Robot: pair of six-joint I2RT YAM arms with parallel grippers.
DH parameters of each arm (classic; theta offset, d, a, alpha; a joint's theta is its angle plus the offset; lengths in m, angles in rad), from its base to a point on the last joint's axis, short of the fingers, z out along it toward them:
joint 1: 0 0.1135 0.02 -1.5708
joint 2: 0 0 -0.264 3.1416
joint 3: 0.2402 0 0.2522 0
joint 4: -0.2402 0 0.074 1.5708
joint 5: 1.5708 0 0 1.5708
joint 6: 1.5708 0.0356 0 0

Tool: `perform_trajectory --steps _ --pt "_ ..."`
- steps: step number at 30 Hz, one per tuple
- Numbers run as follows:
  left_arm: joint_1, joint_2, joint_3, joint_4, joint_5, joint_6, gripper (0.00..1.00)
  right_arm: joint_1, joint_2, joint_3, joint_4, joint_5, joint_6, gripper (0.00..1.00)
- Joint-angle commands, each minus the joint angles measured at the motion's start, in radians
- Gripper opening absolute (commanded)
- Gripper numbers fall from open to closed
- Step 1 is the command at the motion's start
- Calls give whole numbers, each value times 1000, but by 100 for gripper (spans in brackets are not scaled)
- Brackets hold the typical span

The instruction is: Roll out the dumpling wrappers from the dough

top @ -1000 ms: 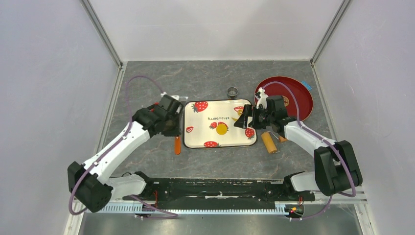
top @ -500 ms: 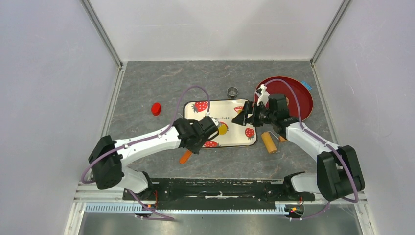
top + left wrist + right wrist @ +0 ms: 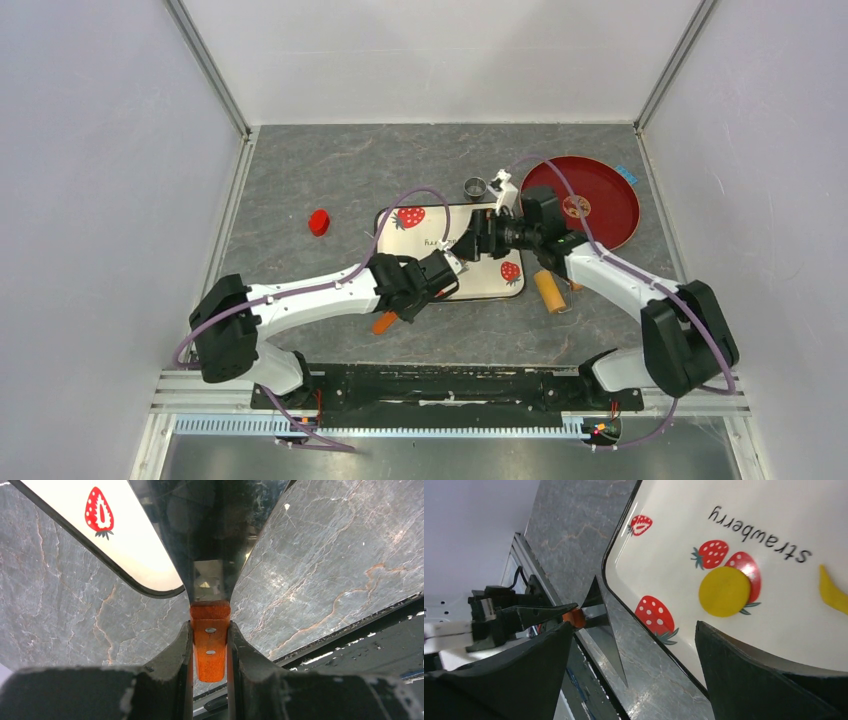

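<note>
Robot lab test cell, plain white walls (image 3: 430, 55), metal corner posts (image 3: 208, 68), grey marbled tabletop (image 3: 300, 175)

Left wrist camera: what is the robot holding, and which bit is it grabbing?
The left end effector grips a metal-bladed scraper by its orange handle, blade pointing away. The right end effector is open, holding nothing.

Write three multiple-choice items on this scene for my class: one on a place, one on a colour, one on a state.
1. The yellow dough disc lies: A beside the strawberry tray; B on it; C under it.
2. The handle of the scraper is: A blue; B green; C orange.
3. The right gripper is: A open, empty; B shut on the disc; C shut on the scraper.
Key: B, it overlaps a strawberry print on the tray; C, orange shows in the shut left gripper; A, its jaws stand apart with nothing between.
</note>
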Motion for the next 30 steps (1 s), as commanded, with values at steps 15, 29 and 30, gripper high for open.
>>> perform_trajectory --steps 15,29,30 --pt "-10 -181 -28 126 -64 37 2 101 169 129 -155 175 -79 92" --pt "24 -89 -49 137 -231 -15 2 26 45 78 -203 335 -84 98" --pt "33 -89 -53 141 -237 -8 2 10 36 62 -207 340 -92 98"
